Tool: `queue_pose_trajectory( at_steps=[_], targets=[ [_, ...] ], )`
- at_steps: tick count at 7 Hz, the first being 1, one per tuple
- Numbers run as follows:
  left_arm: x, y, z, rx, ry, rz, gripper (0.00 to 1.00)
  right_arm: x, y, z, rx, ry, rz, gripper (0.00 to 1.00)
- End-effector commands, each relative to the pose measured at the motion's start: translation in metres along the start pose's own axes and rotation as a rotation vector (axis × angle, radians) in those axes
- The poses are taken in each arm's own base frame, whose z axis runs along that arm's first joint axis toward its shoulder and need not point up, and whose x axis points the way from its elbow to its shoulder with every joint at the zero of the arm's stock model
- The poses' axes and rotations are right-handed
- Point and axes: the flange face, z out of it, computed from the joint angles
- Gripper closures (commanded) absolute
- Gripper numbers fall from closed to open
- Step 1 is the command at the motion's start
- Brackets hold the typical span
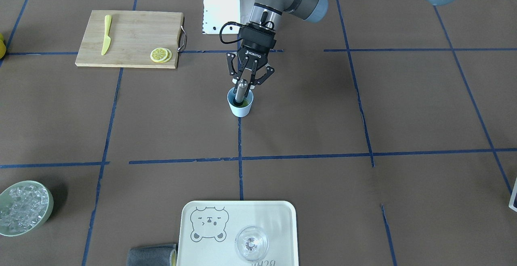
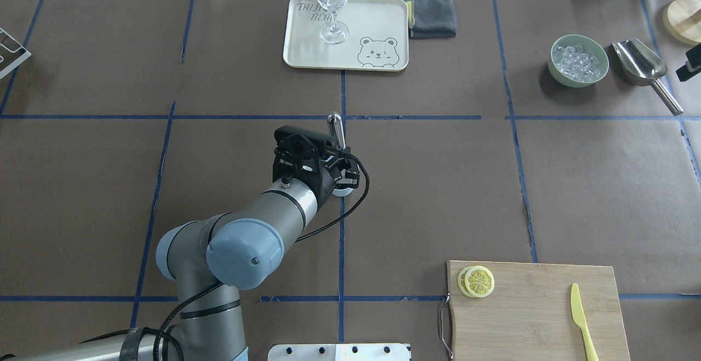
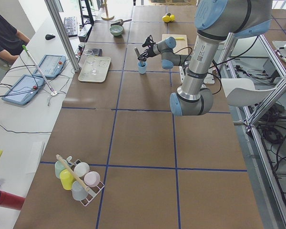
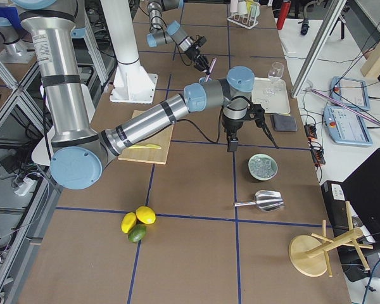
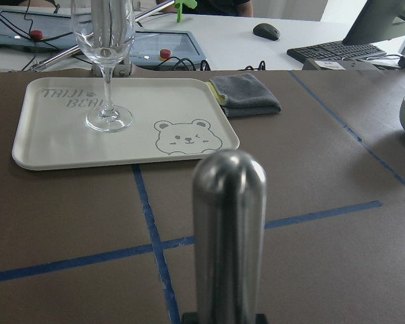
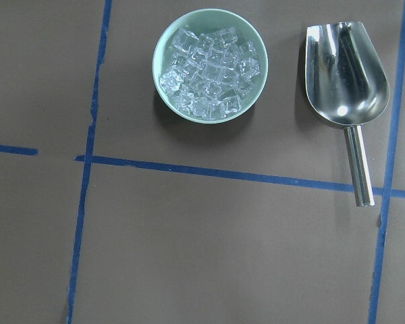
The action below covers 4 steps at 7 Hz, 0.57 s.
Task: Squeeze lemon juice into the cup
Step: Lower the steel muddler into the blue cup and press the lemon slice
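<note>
The pale blue cup [image 1: 241, 107] stands at mid-table with something green inside. A steel muddler [image 1: 241, 90] stands tilted in it. My left gripper [image 1: 245, 81] is just above the cup, shut on the muddler's shaft; the muddler's rounded top fills the left wrist view [image 5: 228, 229]. From overhead the gripper [image 2: 335, 159] hides most of the cup [image 2: 344, 190]. Two or three lemon slices [image 1: 160, 55] lie stacked on the cutting board's corner [image 2: 476, 280], far from both grippers. My right gripper [image 4: 232, 142] hangs over the table near the ice bowl; I cannot tell whether it is open.
A wooden cutting board [image 1: 129, 38] holds a yellow plastic knife [image 1: 106, 34]. A tray [image 1: 278, 217] carries a clear glass [image 1: 251, 242], with a grey cloth [image 2: 432, 15] beside it. A green bowl of ice [image 6: 210, 64] and a metal scoop [image 6: 345, 81] lie below the right wrist.
</note>
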Motion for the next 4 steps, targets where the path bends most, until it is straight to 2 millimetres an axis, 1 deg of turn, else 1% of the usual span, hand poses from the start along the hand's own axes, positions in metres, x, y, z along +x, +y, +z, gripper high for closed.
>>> queue_pose_trajectory(
  at_steps=[1,2,3,4],
  targets=[
    [0.002,-0.021,-0.021,0.028,0.031,0.005,1.00,0.000,0.000,-0.002,0.004,-0.002,0.000,0.00],
    [-0.005,-0.028,-0.037,0.039,0.047,0.021,1.00,0.000,0.000,-0.002,0.004,-0.002,0.000,0.00],
    [-0.006,-0.041,-0.046,0.058,0.057,0.037,1.00,0.001,0.000,-0.003,0.006,-0.002,0.001,0.00],
    [-0.009,-0.058,-0.056,0.085,0.068,0.035,1.00,0.001,0.000,-0.003,0.008,-0.002,0.001,0.00]
  ],
)
